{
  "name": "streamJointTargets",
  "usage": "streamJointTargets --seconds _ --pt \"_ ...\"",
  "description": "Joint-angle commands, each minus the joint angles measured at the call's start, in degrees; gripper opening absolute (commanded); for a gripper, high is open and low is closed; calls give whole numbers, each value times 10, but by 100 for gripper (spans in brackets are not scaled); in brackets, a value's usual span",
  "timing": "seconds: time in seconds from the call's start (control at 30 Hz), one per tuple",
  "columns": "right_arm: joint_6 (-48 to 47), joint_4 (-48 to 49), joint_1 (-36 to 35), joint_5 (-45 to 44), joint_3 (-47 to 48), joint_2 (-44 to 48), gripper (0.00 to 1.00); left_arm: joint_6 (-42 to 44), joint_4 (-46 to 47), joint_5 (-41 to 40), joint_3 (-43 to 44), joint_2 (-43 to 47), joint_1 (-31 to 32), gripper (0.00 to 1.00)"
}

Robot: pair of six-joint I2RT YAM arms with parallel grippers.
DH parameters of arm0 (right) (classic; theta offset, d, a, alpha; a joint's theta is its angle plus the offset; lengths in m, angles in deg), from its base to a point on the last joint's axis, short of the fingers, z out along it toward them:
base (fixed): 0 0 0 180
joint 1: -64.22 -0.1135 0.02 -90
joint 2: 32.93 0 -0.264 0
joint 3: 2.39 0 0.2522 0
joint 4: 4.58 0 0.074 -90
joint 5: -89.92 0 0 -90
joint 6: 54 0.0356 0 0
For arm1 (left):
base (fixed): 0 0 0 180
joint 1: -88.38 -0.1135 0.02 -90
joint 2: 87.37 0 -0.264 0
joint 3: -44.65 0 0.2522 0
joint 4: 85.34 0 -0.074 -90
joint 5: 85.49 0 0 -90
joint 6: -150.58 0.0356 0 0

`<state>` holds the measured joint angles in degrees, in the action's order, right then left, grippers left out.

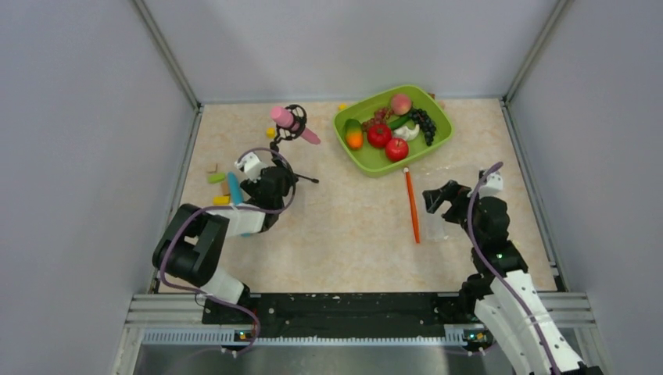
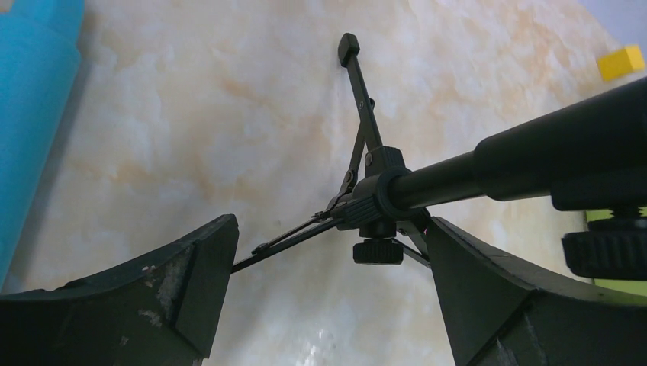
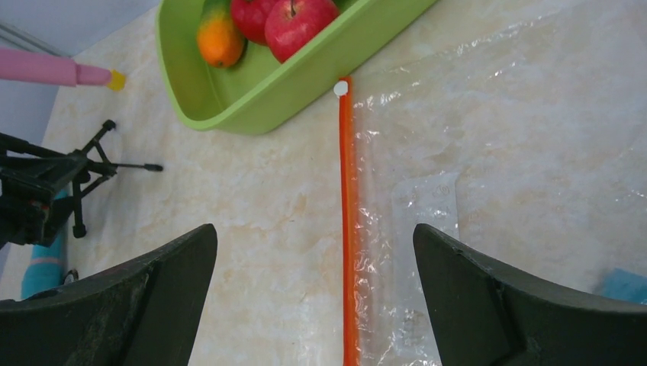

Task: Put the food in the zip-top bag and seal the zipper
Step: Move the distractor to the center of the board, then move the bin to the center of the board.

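The food lies in a lime-green tray at the back: a peach, dark grapes, two red apples, an orange-green piece and a white piece. The clear zip-top bag lies flat in front of the tray, its orange zipper along the left edge. My right gripper hovers open above the bag's near end; in its wrist view the zipper runs between the open jaws of the right gripper. My left gripper stands open and empty by a black tripod.
On the tripod sits a pink toy microphone. A light-blue stick and small coloured blocks lie at the left beside my left arm. A yellow block lies beyond the tripod. Grey walls enclose the table on three sides.
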<state>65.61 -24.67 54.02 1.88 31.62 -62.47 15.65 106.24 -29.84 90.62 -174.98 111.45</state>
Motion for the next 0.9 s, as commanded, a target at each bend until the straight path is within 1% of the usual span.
streamJointTargets --seconds 0.0,0.13,0.2,0.27,0.33,0.4,0.47,0.53,0.63,0.7,0.8,0.87 --pt "13 19 4 4 35 -72 99 2 5 19 32 -44 -42 97" --pt "25 47 4 29 76 -189 99 8 -12 15 72 -67 -55 97" --pt "47 86 4 26 97 -254 99 7 -18 18 75 -67 -54 97" --pt "76 108 4 -4 131 -323 99 7 -17 27 63 -55 -54 97" --pt "88 125 2 -40 173 -393 98 2 -31 33 49 -29 -53 97" --pt "96 134 2 -55 221 -464 96 -17 -78 62 42 10 -50 97" --pt "106 144 -2 -60 267 -531 95 -22 -101 76 27 55 -33 97" --pt "115 156 -4 -70 306 -593 94 -31 -126 66 12 92 -10 97" --pt "124 132 -6 -89 367 -666 90 -51 -157 78 -11 140 7 97" --pt "124 132 -9 -91 395 -709 85 -54 -175 75 -29 171 17 97" --pt "107 133 -16 -83 431 -744 64 -65 -207 59 -47 219 29 97" --pt "97 123 -24 -77 442 -755 55 -66 -214 63 -61 250 32 97"
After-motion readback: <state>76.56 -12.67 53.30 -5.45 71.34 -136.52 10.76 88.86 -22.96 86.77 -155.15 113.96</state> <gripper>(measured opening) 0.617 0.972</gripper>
